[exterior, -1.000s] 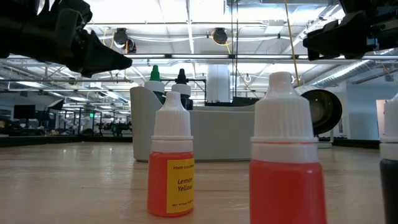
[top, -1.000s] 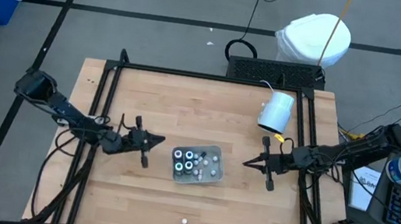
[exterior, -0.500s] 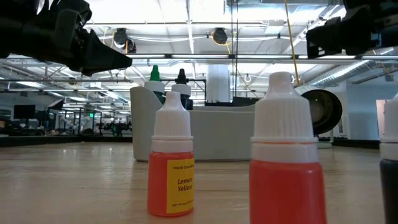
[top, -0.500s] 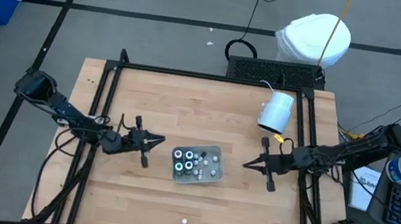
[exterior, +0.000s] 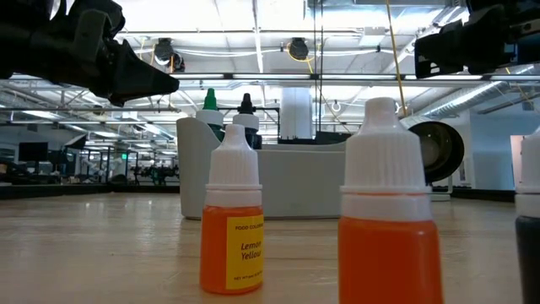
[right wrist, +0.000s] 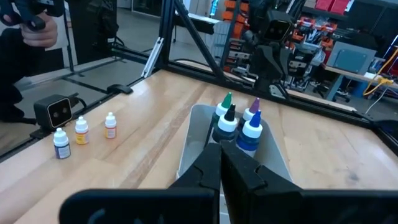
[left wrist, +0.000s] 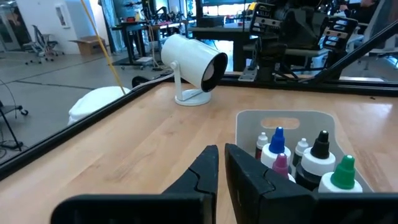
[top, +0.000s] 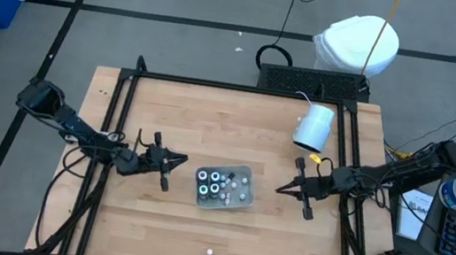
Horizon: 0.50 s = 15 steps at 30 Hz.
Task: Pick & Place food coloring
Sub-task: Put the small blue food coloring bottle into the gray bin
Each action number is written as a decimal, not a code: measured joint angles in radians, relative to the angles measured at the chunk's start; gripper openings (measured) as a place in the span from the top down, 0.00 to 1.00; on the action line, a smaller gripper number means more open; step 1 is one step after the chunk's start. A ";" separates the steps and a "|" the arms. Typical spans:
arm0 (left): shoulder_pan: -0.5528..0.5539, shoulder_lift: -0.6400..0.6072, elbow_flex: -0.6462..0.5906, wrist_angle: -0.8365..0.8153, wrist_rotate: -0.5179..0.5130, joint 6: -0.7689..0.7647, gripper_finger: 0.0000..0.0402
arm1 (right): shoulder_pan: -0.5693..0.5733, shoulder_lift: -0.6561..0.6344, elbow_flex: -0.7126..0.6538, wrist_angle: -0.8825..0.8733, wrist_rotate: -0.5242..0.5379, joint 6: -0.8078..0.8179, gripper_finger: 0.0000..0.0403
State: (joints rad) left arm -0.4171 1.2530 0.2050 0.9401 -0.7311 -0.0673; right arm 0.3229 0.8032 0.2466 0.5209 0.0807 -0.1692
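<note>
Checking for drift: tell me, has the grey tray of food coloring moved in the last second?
No. The grey tray sits at the same spot between both grippers, below the white projector.
</note>
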 joint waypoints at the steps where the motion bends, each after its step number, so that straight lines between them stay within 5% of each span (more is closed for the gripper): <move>1: 0.000 0.000 0.000 0.000 0.000 0.001 0.91 | 0.000 0.000 0.000 -0.001 0.000 0.000 1.00; 15: 0.000 0.000 0.000 -0.001 -0.002 0.010 0.91 | 0.098 0.093 0.033 0.157 -0.007 0.035 1.00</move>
State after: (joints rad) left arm -0.4171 1.2530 0.2050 0.9390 -0.7330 -0.0576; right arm 0.4206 0.8960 0.2794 0.6780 0.0739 -0.1346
